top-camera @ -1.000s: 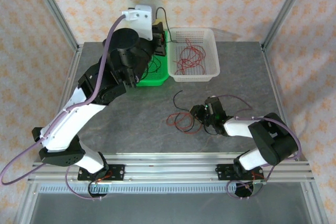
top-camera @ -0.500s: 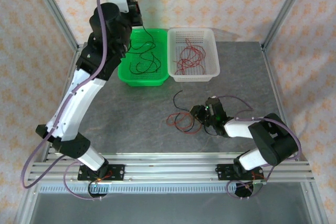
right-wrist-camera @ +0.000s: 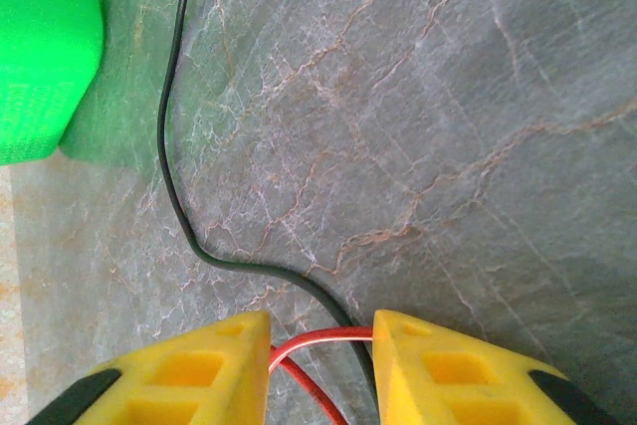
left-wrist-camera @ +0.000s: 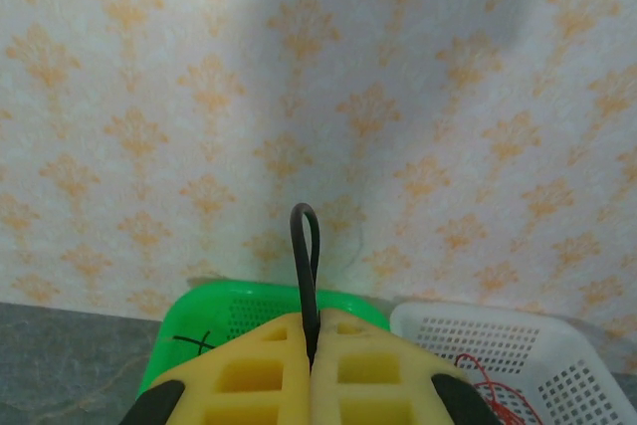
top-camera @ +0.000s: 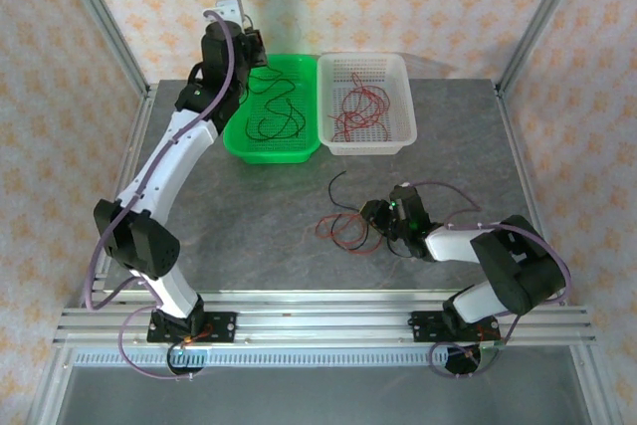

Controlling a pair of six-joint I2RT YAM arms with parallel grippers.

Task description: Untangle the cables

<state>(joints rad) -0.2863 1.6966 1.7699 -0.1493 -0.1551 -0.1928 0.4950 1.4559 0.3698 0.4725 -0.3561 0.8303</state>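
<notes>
Black cables (top-camera: 274, 118) lie in the green basket (top-camera: 271, 153) and red cables (top-camera: 353, 106) in the white basket (top-camera: 370, 148) at 12 o'clock, my left gripper (left-wrist-camera: 311, 337) clenches one more black cable (left-wrist-camera: 303, 246) above them, and my right gripper (right-wrist-camera: 320, 330), jaws parted, straddles the leftover tangle (top-camera: 343, 231) toward 5 o'clock

The stone-look bench (top-camera: 249, 216) is grey with pale and rusty veining, and the papered wall (left-wrist-camera: 478, 67) is cream with a repeating orange floral motif. The perforated green plastic basket (top-camera: 274, 154) carries thin curly black cables (top-camera: 271, 124), the perforated white plastic basket (top-camera: 368, 146) thin curly red cables (top-camera: 350, 116), and the loose tangle of thin cables (top-camera: 343, 231) on the bench mixes red and black. The left tool (left-wrist-camera: 311, 340) and the right tool (right-wrist-camera: 322, 325) are yellow; the thin cable loop (left-wrist-camera: 305, 246) at the left one is black.
</notes>
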